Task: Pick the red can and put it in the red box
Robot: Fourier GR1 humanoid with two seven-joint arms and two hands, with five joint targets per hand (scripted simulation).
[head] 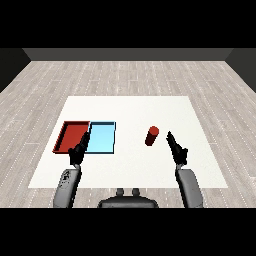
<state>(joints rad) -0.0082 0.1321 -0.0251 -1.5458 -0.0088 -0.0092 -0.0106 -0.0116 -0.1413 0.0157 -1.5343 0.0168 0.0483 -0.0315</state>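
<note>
The red can (152, 136) stands on the white table (135, 167) well to the right of the red tray (70, 135), with the light blue tray (102, 138) between them; its long axis runs near vertical, top leaning slightly right. The right hand (176, 148), just right of the can and apart from it, has straight fingers holding nothing, as does the left hand (78, 151). The can is probably rigid, light and smooth-walled, best encircled at mid-height.
</note>
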